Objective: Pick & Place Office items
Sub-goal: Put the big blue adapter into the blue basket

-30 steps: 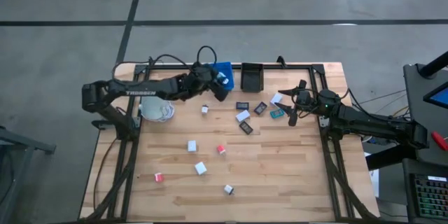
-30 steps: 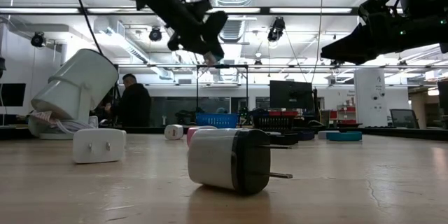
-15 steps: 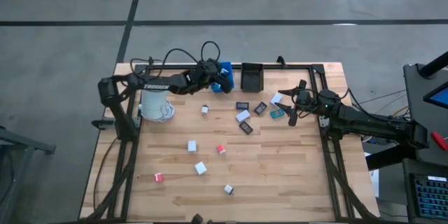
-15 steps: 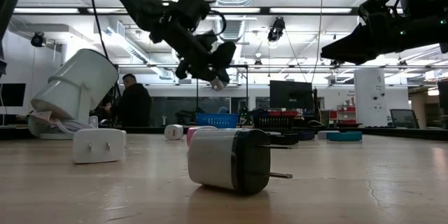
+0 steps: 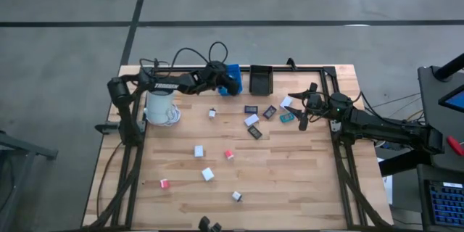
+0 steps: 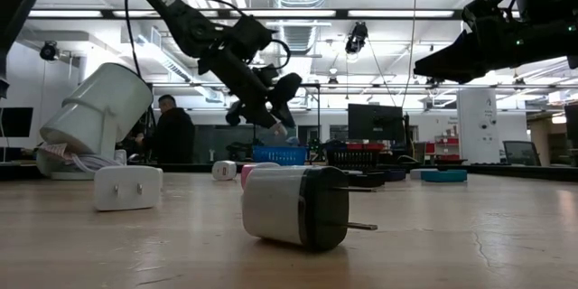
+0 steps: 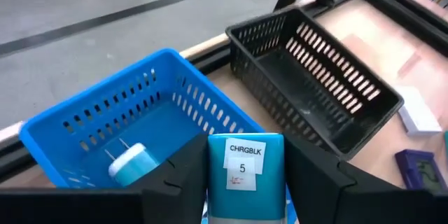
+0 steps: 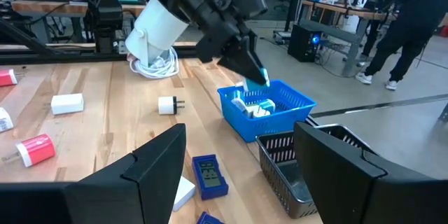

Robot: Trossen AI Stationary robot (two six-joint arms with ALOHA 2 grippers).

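My left gripper (image 5: pixel 222 80) hangs over the blue bin (image 5: pixel 233 78) at the table's far edge, shut on a blue-white charger block (image 7: pixel 245 173) labelled "CHRGBLK 5". Another blue-white block (image 7: pixel 129 164) lies inside the blue bin (image 7: pixel 98 129). My right gripper (image 5: pixel 302 110) hovers open at the right, above flat rectangles (image 5: pixel 287 117). White and red blocks (image 5: pixel 199 150) (image 5: pixel 229 154) lie scattered on the middle and near table. Flat black and white pieces (image 5: pixel 252 120) lie between the arms. My left gripper pinches the blue-white block between its two fingers (image 7: pixel 178 182), one on each of two opposite sides (image 7: pixel 213 182). The fingers slant down from the table's left. The block (image 6: pixel 280 130) is lifted clear, above the blue bin, its labelled face toward the wrist camera.
A black bin (image 5: pixel 260 78) stands right of the blue one. A large white cylinder on a bracket stands beside a coiled cable at the left. In the low view a white plug block (image 6: pixel 127 187) and a white-black charger (image 6: pixel 298 206) lie near. A person (image 6: pixel 172 134) is in the room behind.
My left gripper, still shut on the blue-white block, has drawn back toward the table's far edge and come down over the blue bin, its arm folding in. The right arm has kept still.
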